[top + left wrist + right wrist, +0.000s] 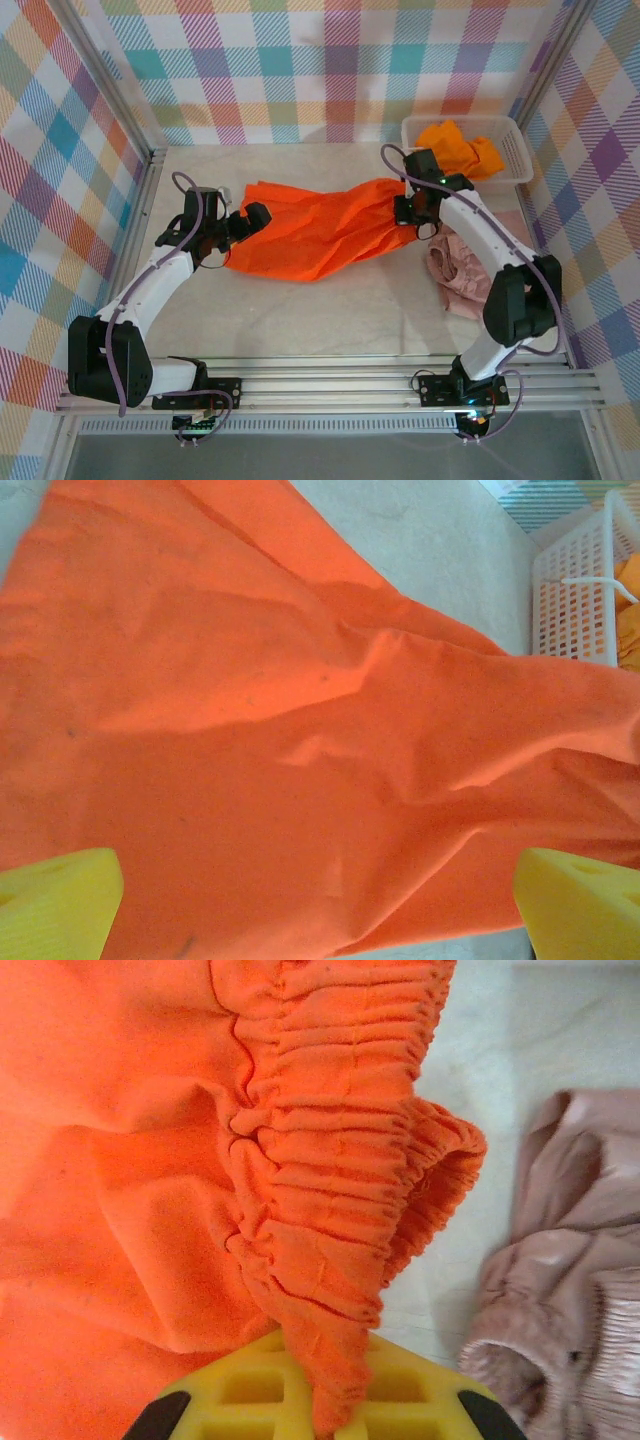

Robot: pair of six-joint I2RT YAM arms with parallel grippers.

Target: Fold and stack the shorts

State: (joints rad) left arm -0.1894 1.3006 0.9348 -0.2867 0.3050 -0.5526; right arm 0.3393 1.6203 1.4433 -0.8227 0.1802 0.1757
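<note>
The bright orange shorts (310,230) lie stretched across the middle of the table. My right gripper (405,210) is shut on their gathered waistband (330,1160), and the cloth runs down between its yellow fingers (240,1390). My left gripper (250,222) hovers open over the left end of the orange shorts (300,730), its yellow fingertips (55,905) wide apart with cloth beneath them. The dusty pink shorts (455,275) lie crumpled on the right, beside the right arm. The yellow-orange shorts (460,145) sit in the basket.
A white mesh basket (515,150) stands at the back right corner, its wall (570,590) visible from the left wrist. Checked walls enclose the table on three sides. Bare table lies in front of the orange shorts.
</note>
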